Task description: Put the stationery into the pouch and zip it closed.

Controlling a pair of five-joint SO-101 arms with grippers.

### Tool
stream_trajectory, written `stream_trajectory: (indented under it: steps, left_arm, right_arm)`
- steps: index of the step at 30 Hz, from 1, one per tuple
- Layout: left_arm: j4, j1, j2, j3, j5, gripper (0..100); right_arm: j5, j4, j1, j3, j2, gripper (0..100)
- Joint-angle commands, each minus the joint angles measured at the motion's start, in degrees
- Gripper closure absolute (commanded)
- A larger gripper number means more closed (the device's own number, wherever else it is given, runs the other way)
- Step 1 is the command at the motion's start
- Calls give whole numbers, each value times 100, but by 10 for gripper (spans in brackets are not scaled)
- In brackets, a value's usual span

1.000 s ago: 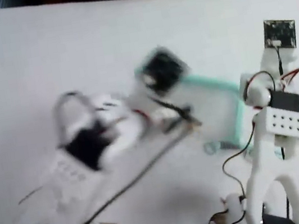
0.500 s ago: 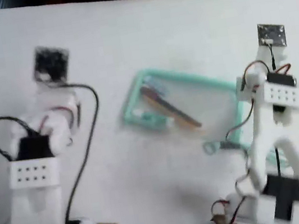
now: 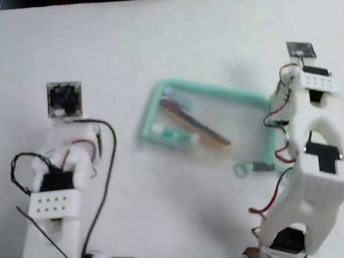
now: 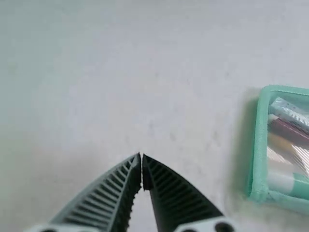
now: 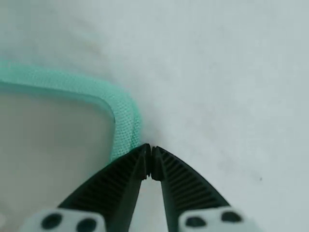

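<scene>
Clear pouch (image 3: 219,90) with mint-green edging, laid flat on the white table (image 3: 144,35) between the two arms. Stationery is seen through the clear face: a long brown pen or pencil (image 3: 196,126) lying slantwise, and a short mint-and-white piece (image 3: 172,135) at the end of the pouch nearer the left arm (image 3: 54,190). A zip pull (image 3: 251,169) is seen on the table at the pouch corner nearest the base of the right arm (image 3: 312,166); whether the zip is drawn fully shut cannot be told. The right gripper (image 5: 148,160) is shown with its two ribbed fingers pressed together and nothing between them; its tips are placed just beside a rounded corner of the pouch (image 5: 123,116), against the green edging, though contact cannot be confirmed. The clear face of the pouch is spread to one side of these tips and bare table to the other. The left gripper (image 4: 141,166) is likewise closed on nothing, its tips held over bare table and well apart from the pouch (image 4: 255,145), whose short green end is turned toward it. Pale and brown stationery is seen faintly through that end. In the high view, each arm is topped by a small camera board, with thin cables looped along its white body.
</scene>
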Motion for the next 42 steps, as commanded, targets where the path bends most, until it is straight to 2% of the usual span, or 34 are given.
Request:
stream_trajectory:
  steps: [1, 10, 14, 18, 22, 26, 29, 33, 38, 42]
  left_arm:
    - [-132, 145, -22, -26, 35, 976]
    - [-141, 145, -22, 97, 26, 973]
    - [-158, 268, -22, 114, 18, 952]
    - [-176, 286, -31, 158, 18, 846]
    - [-211, -435, -40, -9, 9, 808]
    - [-149, -1147, -321, -668, 9, 797]
    - [114, -1464, -875, -1160, -325, 768]
    - [1160, -1270, -1965, -1697, -1046, 771]
    - [2488, -866, -3881, -2277, -1037, 859]
    - [2708, -681, -5411, -2022, -1055, 976]
  right_arm:
    - [97, 215, -620, -589, 92, 981]
    - [79, -40, -1640, -1231, 119, 981]
    - [79, 251, -1481, -1451, 110, 981]
    - [-141, 681, -1068, -1811, -48, 981]
    - [-158, 1191, -936, -2242, -567, 981]
    - [-158, 1560, -1147, -2637, -1218, 981]
    - [-158, 1903, -1455, -2919, -1727, 981]
    - [-185, 2422, -2000, -3200, -2475, 981]
    - [-202, 2985, -2651, -3341, -3626, 981]
    - [-202, 3231, -3002, -3297, -4585, 981]
